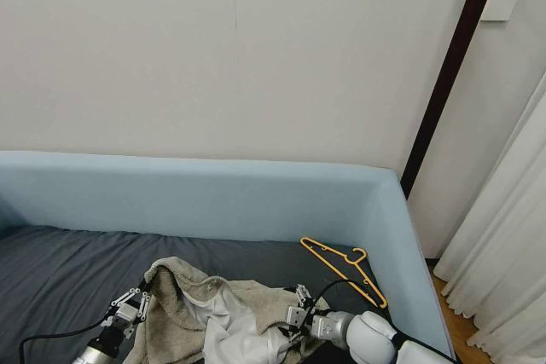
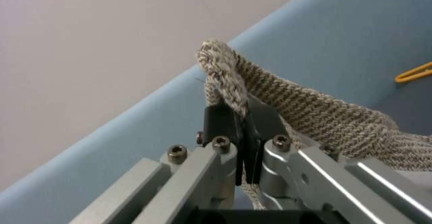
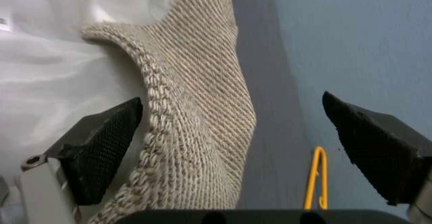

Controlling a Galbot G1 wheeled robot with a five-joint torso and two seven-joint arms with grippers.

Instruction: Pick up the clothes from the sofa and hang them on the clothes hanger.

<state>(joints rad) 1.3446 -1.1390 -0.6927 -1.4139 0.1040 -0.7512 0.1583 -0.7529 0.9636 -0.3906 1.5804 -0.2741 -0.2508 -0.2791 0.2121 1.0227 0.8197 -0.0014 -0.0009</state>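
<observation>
The left gripper [image 2: 243,127] is clamped tight on a folded edge of the beige knitted garment with white lining [image 1: 205,313], heaped on the dark seat of the pale blue sofa [image 1: 213,198]. The right gripper [image 3: 236,148] gapes wide, holding nothing. The knit hem lies between its pads, nearer one, with a slim orange clothes hanger [image 3: 315,183] nearer the other. Closing here might pinch only loose hem, letting the cloth slip when lifted.
</observation>
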